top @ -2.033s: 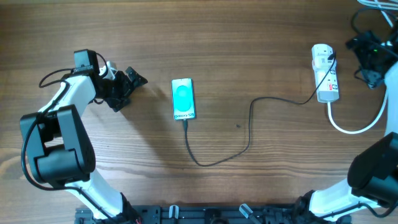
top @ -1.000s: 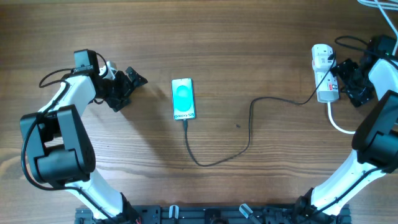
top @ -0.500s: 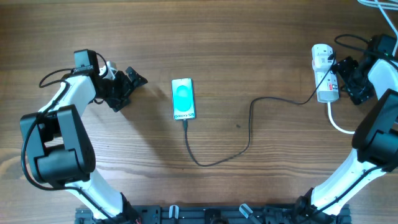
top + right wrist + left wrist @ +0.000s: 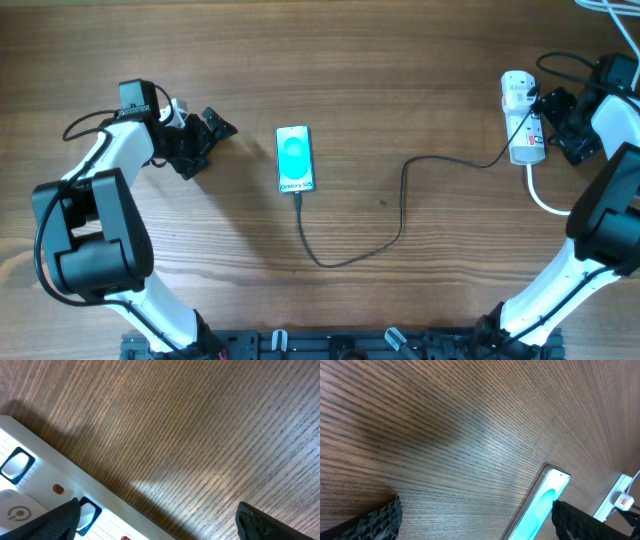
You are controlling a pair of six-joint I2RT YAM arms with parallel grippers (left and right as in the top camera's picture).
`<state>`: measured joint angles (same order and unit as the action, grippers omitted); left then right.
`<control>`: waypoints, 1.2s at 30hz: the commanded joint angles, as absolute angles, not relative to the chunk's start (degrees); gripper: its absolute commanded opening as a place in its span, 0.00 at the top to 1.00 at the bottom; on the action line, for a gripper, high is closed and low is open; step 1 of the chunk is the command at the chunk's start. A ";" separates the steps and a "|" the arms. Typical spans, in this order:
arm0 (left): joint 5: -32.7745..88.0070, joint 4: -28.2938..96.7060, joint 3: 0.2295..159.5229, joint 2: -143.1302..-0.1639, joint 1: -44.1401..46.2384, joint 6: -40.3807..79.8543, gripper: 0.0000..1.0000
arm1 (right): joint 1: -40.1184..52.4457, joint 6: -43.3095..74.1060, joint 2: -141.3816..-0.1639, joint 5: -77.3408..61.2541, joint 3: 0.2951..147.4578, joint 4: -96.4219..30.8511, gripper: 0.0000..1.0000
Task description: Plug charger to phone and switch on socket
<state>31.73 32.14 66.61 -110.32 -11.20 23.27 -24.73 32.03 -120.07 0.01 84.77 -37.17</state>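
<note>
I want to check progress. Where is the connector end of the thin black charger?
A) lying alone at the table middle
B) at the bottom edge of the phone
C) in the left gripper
B: in the overhead view the charger runs up to the bottom edge of the phone and meets it.

phone [image 4: 295, 159] screen text too small to read, power symbol on socket [image 4: 40, 482]
</note>
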 commanded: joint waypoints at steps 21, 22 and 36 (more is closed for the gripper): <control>29.67 32.36 66.43 -110.56 -10.83 23.62 0.00 | -20.80 30.00 -123.57 -2.00 83.85 -39.94 0.00; 29.67 32.36 66.43 -110.56 -10.83 23.62 0.00 | -20.80 30.00 -123.57 -2.00 83.85 -40.14 0.00; 29.67 32.38 66.43 -110.56 -10.83 23.62 0.00 | -23.59 22.15 -113.30 -2.61 89.54 -52.38 0.00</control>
